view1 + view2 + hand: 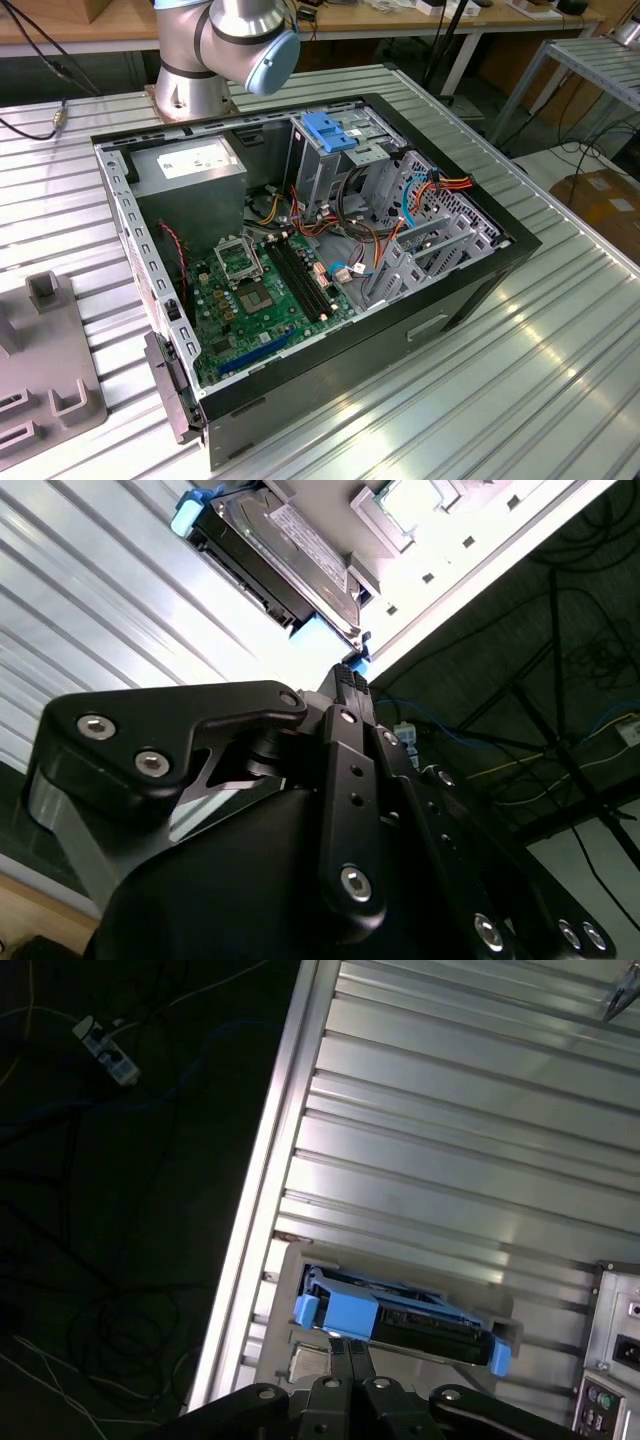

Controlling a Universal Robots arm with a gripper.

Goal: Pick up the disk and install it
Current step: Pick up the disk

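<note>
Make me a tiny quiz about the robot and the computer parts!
1. True or false: the disk already sits inside the computer case.
2. What colour are the disk's rails? A red, B blue, C yellow.
3. Fill in: the gripper is nearest to the ____.
Key: 1 false, it lies in a grey holder on the ribbed table; 2 B; 3 disk.

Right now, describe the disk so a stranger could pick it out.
Find the ribbed metal table, at its edge by the floor. A grey holder sits there, the disk seated in it. Blue end rails and a white label distinguish it from the holder.
</note>
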